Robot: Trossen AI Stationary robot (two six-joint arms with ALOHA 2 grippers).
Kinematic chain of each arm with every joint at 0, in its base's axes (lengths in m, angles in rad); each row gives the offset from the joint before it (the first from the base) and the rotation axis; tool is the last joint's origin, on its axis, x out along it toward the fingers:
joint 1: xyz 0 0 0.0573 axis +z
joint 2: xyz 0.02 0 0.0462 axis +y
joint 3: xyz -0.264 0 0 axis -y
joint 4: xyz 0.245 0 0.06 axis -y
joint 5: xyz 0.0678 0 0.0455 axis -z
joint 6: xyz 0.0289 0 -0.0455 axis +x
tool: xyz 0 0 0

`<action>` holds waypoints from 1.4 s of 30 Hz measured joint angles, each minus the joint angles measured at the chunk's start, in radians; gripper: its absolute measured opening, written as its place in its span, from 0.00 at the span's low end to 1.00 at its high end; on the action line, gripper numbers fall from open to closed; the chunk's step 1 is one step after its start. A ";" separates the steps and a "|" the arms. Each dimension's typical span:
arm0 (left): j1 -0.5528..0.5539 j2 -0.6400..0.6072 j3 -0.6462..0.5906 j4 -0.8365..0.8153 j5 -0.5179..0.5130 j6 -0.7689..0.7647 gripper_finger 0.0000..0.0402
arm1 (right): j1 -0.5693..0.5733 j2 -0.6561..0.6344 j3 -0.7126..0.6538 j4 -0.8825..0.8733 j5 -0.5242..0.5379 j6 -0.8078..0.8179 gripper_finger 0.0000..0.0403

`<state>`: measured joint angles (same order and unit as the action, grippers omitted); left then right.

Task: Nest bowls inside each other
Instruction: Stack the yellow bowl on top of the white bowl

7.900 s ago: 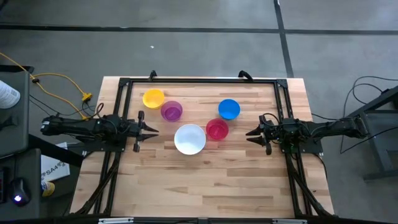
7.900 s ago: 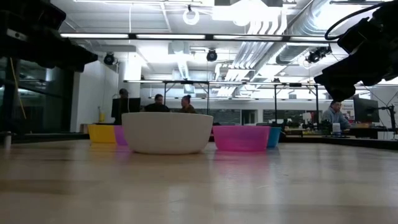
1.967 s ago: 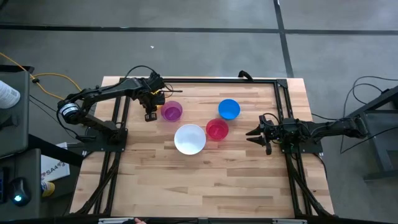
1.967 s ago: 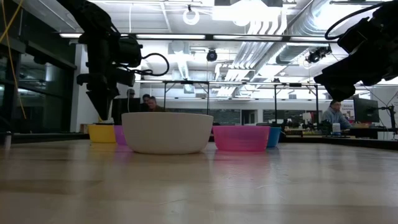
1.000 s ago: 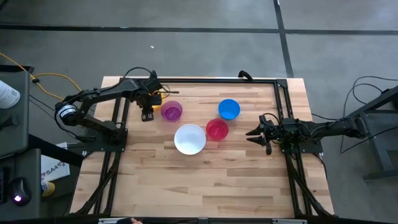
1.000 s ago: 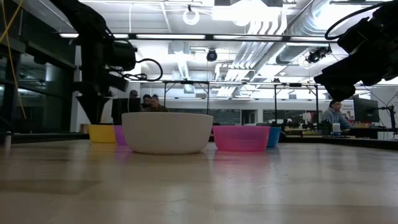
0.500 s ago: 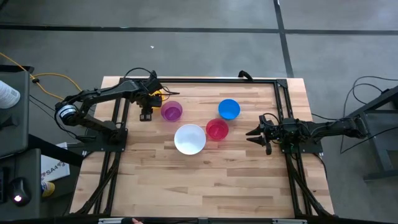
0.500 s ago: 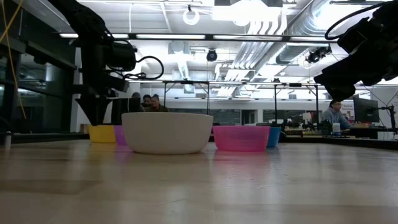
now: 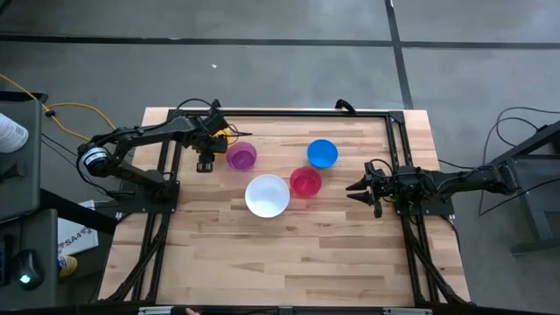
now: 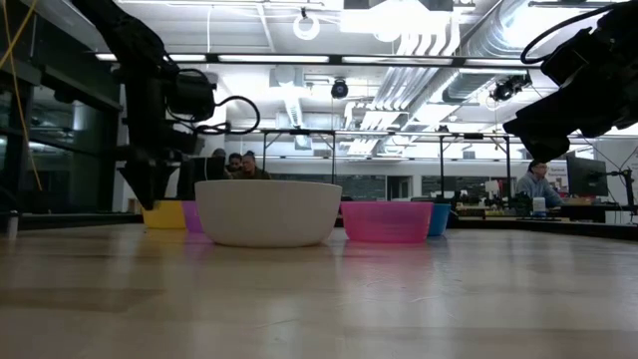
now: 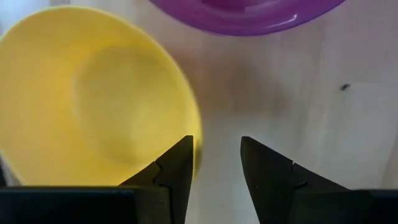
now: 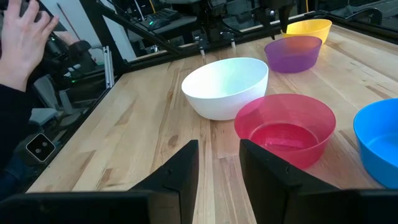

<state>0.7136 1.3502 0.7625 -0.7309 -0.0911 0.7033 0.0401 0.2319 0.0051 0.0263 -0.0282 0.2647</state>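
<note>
Left pincer (image 11: 215, 163) open, straddling yellow bowl (image 11: 93, 93) rim at high view's upper left: grasp step. Next: close, lift, carry. Right pincer (image 12: 217, 163) open, idle.

Bowls: white (image 9: 267, 195), yellow (image 11: 93, 99), purple (image 9: 241, 157), blue (image 9: 322, 153), pink (perhaps red) (image 9: 305, 182).

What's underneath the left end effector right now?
The yellow bowl: the left end effector hangs open above its rim. From overhead, the arm covers most of that bowl.
</note>
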 joint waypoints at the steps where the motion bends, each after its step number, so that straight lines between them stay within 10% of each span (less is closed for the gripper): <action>1: 0.000 0.000 0.000 0.006 -0.011 0.000 0.33 | 0.000 0.000 0.000 0.000 0.000 0.000 0.27; 28: 0.000 -0.001 0.000 0.049 -0.058 -0.088 0.33 | 0.000 0.000 0.000 0.000 0.000 0.000 0.27; 42: 0.000 -0.001 0.001 0.048 -0.048 -0.133 0.15 | 0.000 0.000 0.000 0.000 0.000 0.000 0.27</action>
<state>0.7139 1.3495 0.7631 -0.6827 -0.1394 0.5702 0.0401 0.2321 0.0052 0.0261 -0.0284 0.2649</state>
